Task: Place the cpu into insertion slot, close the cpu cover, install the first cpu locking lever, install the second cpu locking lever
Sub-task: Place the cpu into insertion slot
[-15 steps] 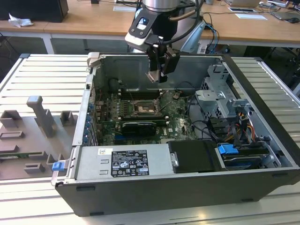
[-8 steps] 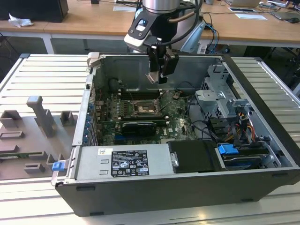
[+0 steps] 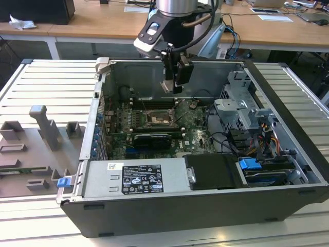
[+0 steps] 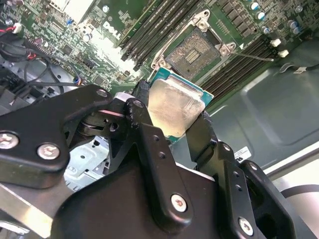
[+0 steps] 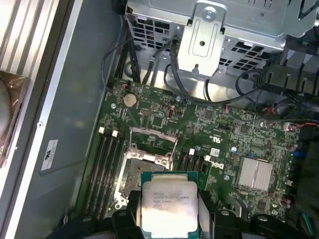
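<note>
Gripper (image 4: pixel 174 108) clamped on chip (image 4: pixel 171 115) by opposite edges, keeping its faces clear | chip hangs above socket (image 5: pixel 135 175), apart from it, inside case (image 3: pixel 128 221) | cover (image 5: pixel 152 143) looks folded back, leaving socket open

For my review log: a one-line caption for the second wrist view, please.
Gripper holding the silvery chip by two opposite edges, near the empty socket on the green circuit board.

Dull silvery metal cpu (image 5: pixel 169 206), matt black hand (image 4: pixel 173 113), green circuit board (image 5: pixel 219 124), grey sheet-metal case (image 3: pixel 139 77)
</note>
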`<action>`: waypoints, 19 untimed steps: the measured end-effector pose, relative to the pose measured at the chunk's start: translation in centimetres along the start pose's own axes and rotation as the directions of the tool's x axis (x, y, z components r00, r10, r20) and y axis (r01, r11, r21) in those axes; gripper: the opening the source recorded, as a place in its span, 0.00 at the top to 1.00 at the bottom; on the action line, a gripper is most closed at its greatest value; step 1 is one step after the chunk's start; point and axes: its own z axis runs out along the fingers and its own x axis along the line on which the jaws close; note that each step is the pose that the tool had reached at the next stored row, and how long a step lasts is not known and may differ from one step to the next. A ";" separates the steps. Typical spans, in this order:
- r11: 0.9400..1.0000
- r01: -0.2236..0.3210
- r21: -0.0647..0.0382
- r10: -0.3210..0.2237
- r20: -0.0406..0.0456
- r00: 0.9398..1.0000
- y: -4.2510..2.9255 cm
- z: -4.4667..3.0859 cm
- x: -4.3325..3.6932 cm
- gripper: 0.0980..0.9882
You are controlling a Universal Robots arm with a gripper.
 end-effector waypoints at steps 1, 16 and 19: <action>1.000 -0.006 0.000 0.006 0.001 1.000 0.00 0.03 0.00 0.50; 0.997 -0.081 -0.001 0.081 0.006 0.997 -0.04 0.54 0.00 0.50; 0.995 -0.097 -0.001 0.097 0.007 0.995 -0.05 0.65 -0.01 0.50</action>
